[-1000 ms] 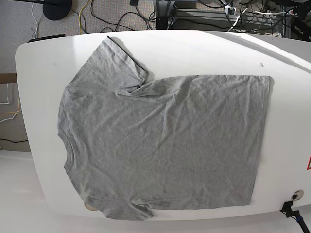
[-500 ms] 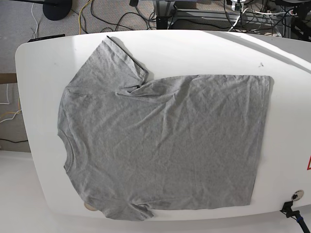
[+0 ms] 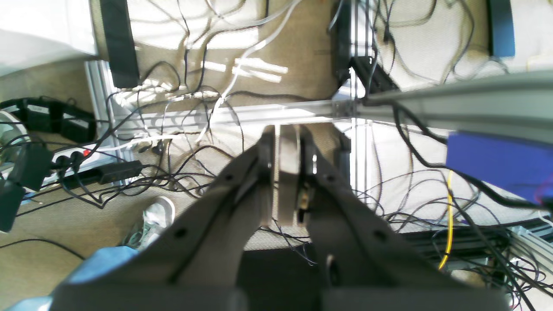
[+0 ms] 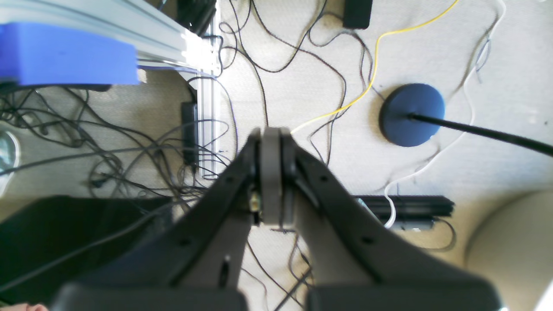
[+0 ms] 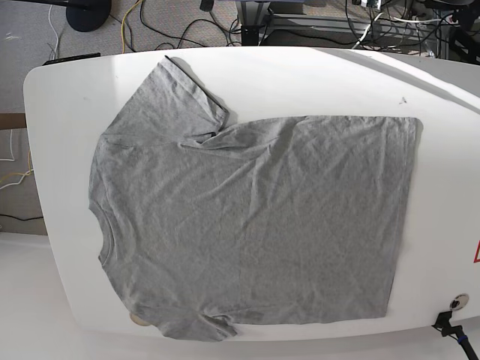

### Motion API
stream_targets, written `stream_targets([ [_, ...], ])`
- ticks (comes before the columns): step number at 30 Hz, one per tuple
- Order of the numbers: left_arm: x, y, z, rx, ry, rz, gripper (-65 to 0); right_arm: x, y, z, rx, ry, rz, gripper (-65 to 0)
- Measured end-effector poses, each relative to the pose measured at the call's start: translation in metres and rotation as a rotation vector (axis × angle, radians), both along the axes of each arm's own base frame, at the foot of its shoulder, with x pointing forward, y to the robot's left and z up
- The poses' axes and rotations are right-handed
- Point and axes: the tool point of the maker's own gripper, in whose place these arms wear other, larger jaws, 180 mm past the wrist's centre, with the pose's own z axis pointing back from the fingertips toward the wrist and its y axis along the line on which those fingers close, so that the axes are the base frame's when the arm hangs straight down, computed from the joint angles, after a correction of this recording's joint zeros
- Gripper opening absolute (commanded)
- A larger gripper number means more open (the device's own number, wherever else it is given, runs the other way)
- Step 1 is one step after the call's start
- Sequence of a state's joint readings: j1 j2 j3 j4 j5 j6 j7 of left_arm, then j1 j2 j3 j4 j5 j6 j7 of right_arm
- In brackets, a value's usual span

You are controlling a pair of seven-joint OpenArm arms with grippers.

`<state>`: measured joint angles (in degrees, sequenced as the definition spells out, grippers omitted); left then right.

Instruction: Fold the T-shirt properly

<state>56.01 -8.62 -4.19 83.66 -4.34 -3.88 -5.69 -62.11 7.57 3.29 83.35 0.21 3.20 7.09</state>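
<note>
Grey T-shirt [image 5: 255, 225] flat on white table [image 5: 300, 82], wrinkled

left gripper [image 3: 287, 181] jaws closed, right gripper [image 4: 271, 177] likewise

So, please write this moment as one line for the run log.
shirt: flat on table, unfolded | left pincer: shut, empty, off table | right pincer: shut, empty, off table
</note>
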Motion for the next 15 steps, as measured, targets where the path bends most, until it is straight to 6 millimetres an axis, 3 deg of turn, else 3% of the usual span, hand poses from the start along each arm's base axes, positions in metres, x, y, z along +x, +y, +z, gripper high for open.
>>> stream_targets([
  [5,0.015,-0.007,0.033,-0.009,-0.078,-0.022,-64.7,0.009,0.008,0.033,0.014,-0.055,0.016,-65.0],
  [8,0.020,0.001,0.056,0.025,-0.114,-0.012,-64.5,0.021,0.012,0.051,0.021,-0.098,0.025,-65.0],
  [11,0.034,-0.009,0.078,0.004,-0.170,-0.039,-64.3,0.032,0.017,0.072,0.029,-0.141,0.032,-65.0],
  [13,0.044,-0.012,0.093,0.004,-0.194,-0.045,-64.3,0.048,0.021,0.086,0.035,-0.182,0.041,-65.0],
  [15,0.048,-0.013,0.100,0.007,-0.197,-0.051,-64.2,0.077,0.024,0.105,0.041,-0.278,0.045,-65.0],
])
